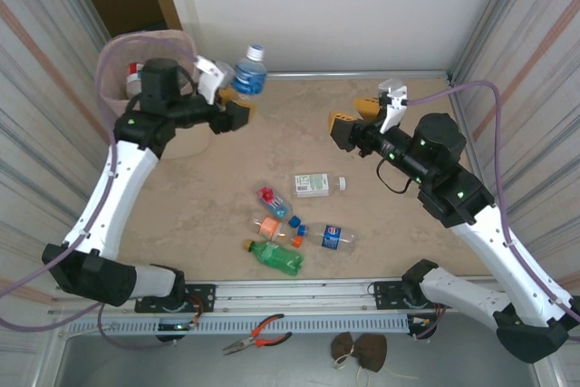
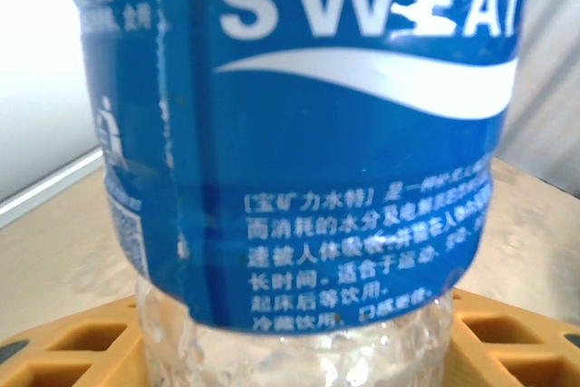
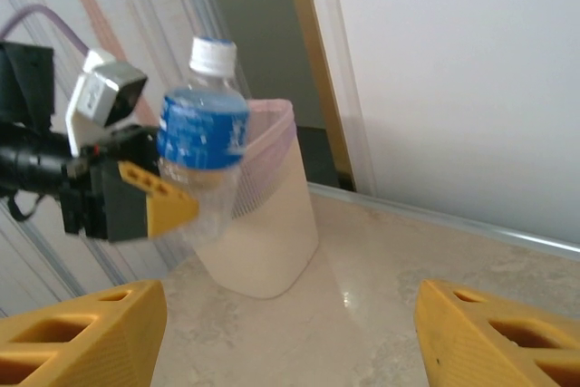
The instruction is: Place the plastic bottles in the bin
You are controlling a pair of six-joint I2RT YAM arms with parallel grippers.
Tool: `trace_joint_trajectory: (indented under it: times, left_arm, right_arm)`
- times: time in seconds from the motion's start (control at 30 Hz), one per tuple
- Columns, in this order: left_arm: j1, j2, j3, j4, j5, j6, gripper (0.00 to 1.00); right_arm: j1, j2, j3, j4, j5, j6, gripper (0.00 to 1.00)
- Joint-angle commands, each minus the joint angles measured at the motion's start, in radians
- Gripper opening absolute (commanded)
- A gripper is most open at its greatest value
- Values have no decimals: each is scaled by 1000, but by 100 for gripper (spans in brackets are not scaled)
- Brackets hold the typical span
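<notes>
Bottle point(image 1: 250, 74) with a blue label and a white cap stands upright in the left gripper point(image 1: 240, 106), whose yellow fingers point(image 2: 72, 351) are clamped on the clear lower body below the label. It hangs just beside the bin point(image 1: 111, 59), about level with the rim and not yet over the opening. Gripping it low probably keeps the jaws clear of the pink liner when it is let go.

The right gripper point(image 1: 355, 115) is well apart from the bin, its fingers spread wide around nothing. I judge it is keeping out of the other arm's way.

Inside the bin, something red and white point(image 1: 134, 72) shows, likely a bottle; the arm hides the rest. Five bottles lie on their sides well away from the bin: white-labelled point(image 1: 317, 185), red-capped point(image 1: 272, 199), orange-labelled point(image 1: 269, 226), blue-labelled point(image 1: 332, 237) and green point(image 1: 277, 257).
</notes>
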Motion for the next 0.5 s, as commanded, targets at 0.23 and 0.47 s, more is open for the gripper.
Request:
trace_joint_trajectory:
  times: [0.23,0.47]
  left_arm:
    - [229,123,267,-198,-170,-38,60]
    - [350,264,409,-260,-214,-81,60]
  right_arm:
    - [1,26,-2,1,11,-7,72]
    - [1,40,-1,-2,17,-7,72]
